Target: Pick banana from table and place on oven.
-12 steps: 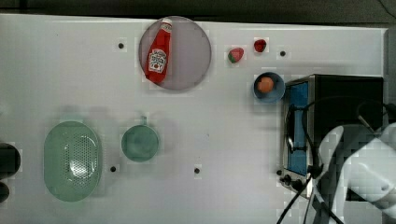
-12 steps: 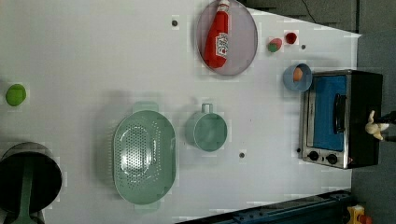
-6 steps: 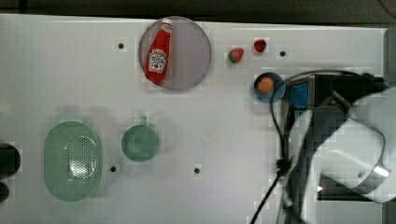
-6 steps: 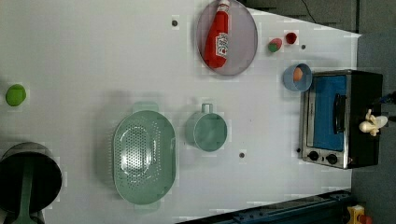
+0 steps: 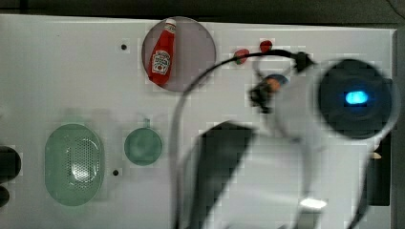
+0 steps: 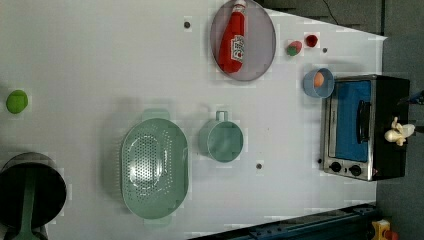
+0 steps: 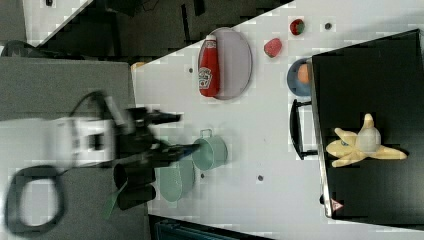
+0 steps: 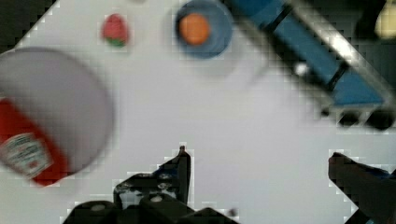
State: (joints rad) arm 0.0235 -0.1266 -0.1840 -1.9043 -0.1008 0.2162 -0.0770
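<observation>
The pale yellow banana lies on the black top of the oven, free of any grip. In the left view the banana rests at the far edge of the oven. My gripper is open, its fingers wide apart with nothing between them, above bare white table. The wrist view has the oven's blue door off to one side. In the right view my gripper is well away from the oven, near the green cup. My blurred arm hides the oven in the top view.
A ketchup bottle lies on a round plate. Two strawberries and a blue bowl holding an orange ball sit beside the oven. A green colander, a green ball and a dark pot are further off.
My arm has swung away from the oven and across the table, toward the top view's left. The fingers have spread a little wider. The banana stays on the oven.
</observation>
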